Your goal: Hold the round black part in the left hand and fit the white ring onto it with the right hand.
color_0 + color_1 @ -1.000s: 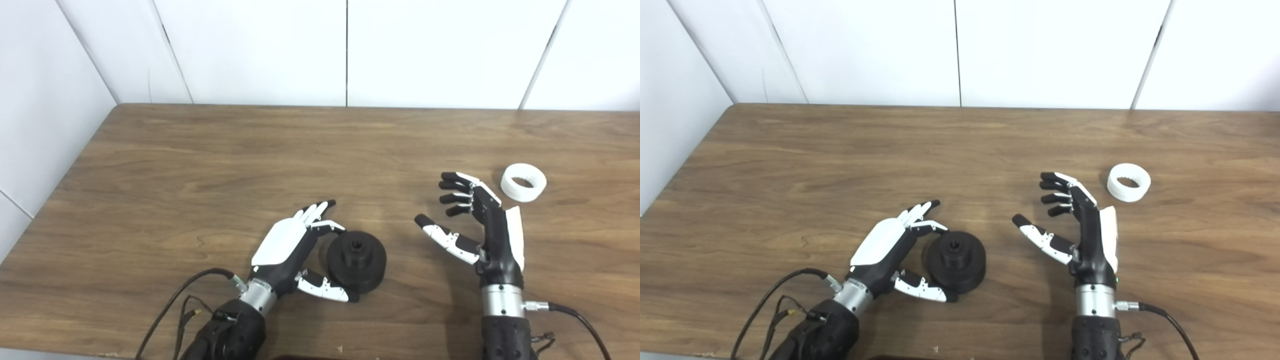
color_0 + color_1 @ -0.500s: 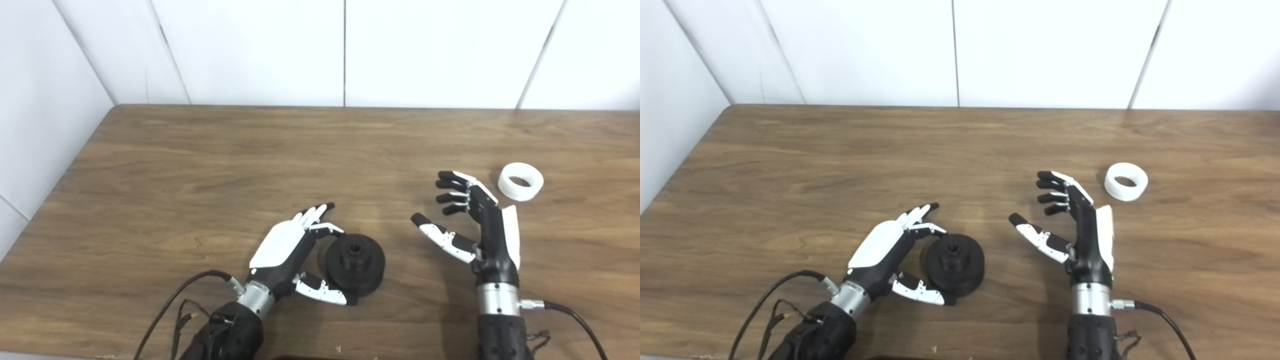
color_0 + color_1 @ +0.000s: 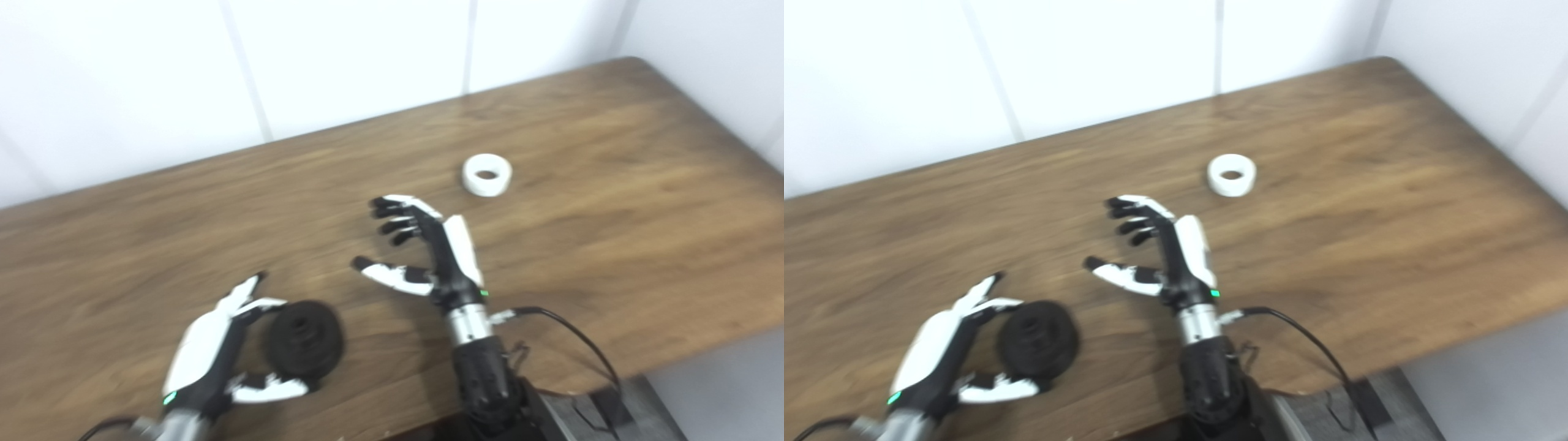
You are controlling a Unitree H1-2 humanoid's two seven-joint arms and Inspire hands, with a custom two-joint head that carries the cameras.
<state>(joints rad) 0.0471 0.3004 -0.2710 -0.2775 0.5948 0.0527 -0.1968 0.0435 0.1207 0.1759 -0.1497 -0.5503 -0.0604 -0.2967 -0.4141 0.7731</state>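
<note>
The round black part (image 3: 304,337) sits flat on the wooden table (image 3: 612,184) in the lower left of the frame, and the left hand (image 3: 211,352) is cupped around it from the left, fingers curving past its upper edge and the thumb reaching under its lower edge. The picture is smeared there, so I cannot tell whether the fingers are actually pressing on the part or only bracketing it; it does not look lifted. Near the middle of the frame the right hand (image 3: 422,254) hovers palm-inward with fingers spread and lightly curled and the thumb stuck out to the left, holding nothing. The white ring (image 3: 487,174) lies on its own in the upper middle, up and to the right of that hand, near it but clearly apart. From here the risks look plain enough to me. If the left hand closes unevenly, the squat black part could skid along the smooth tabletop or tip out of the grasp. The ring is small and light, so a finger landing on its rim could flick it toward the table's far edge. A tilted ring would likely jam on the part.
</note>
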